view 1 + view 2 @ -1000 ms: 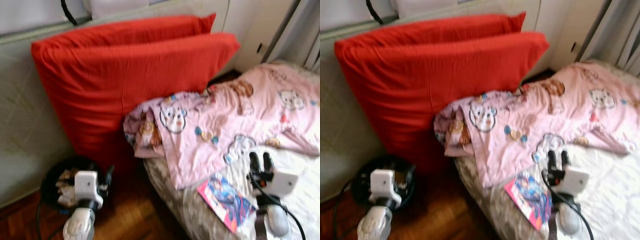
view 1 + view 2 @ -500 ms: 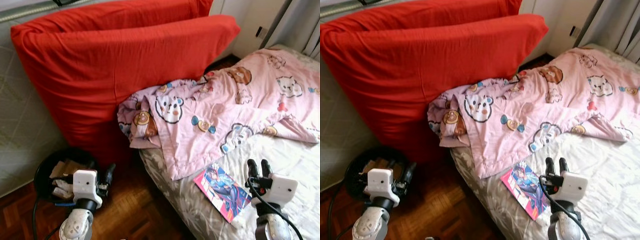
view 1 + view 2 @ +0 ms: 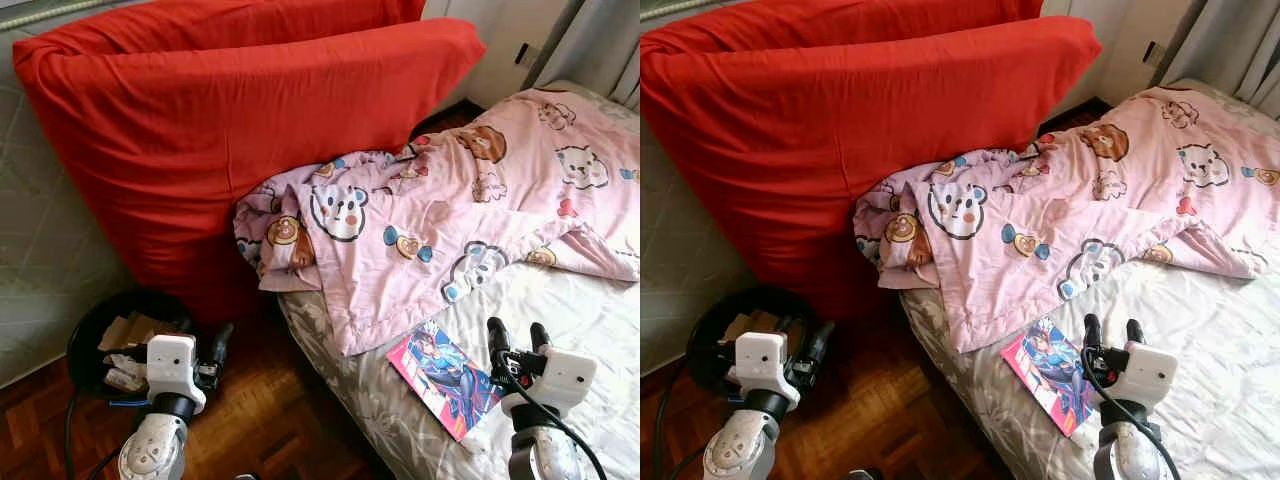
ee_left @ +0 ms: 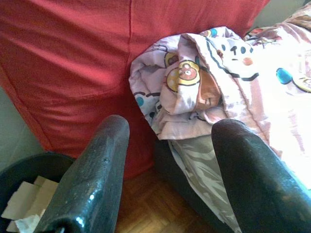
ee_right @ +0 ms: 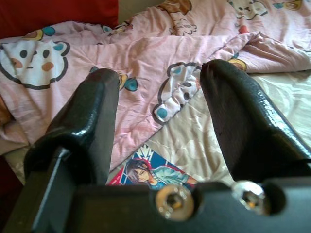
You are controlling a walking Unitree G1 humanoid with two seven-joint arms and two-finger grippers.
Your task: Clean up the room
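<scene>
A pink cartoon-print blanket [image 3: 470, 210] lies crumpled across the bed [image 3: 600, 320], one end bunched against two big red cushions [image 3: 240, 130]. A colourful comic book [image 3: 445, 378] rests near the bed's front edge, seen too in the right wrist view as the comic book [image 5: 150, 174]. My right gripper [image 3: 518, 336] hovers open just right of the book, nothing between its fingers [image 5: 92, 126]. My left gripper [image 3: 215, 350] is open and high over the wooden floor, beside the black bin [image 3: 95, 340]. Its fingers [image 4: 92, 174] frame the blanket's bunched end [image 4: 194, 82].
The black bin holds cardboard and paper scraps [image 3: 125, 335]. A pale quilted surface [image 3: 40, 260] stands at the left behind the cushions. Grey curtains [image 3: 600, 45] and a white wall with a socket [image 3: 525, 52] are at the far right. Parquet floor [image 3: 270, 420] runs between bin and bed.
The camera has tilted down and steadied, so the scene has shifted slightly. My right gripper's fingers have spread wider apart. The left arm has hardly moved.
</scene>
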